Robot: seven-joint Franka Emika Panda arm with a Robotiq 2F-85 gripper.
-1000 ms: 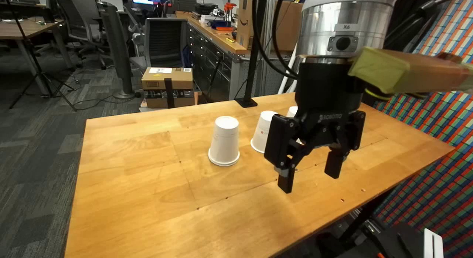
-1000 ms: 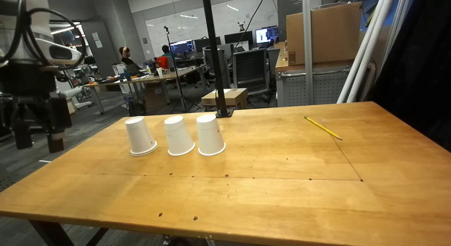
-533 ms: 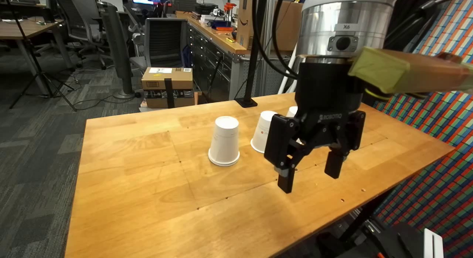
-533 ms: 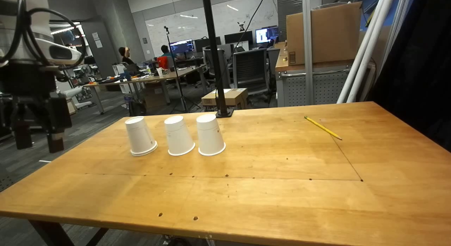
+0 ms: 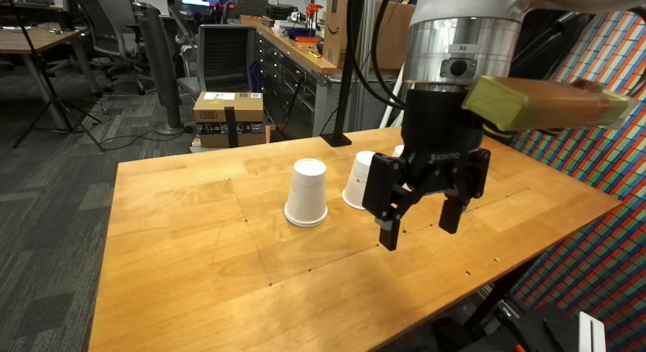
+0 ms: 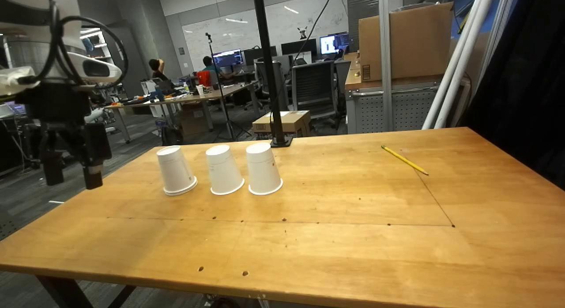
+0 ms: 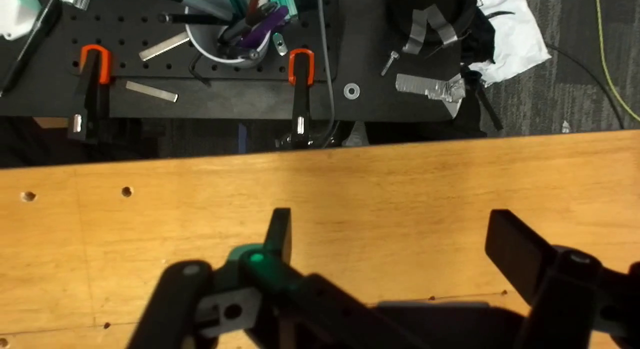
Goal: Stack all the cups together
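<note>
On camera I record three tapered white cups (image 6: 224, 171), inverted, narrow ends up, standing near one another but apart, in a row on the tabletop (image 6: 353, 255).

"X6" marks the arm (image 5: 460, 44), "ROBOTIQ" the end effector (image 5: 419, 229).

Silver wrist (image 5: 460, 33), X6 label (image 5: 463, 48), black cables (image 6: 54, 25).
</note>
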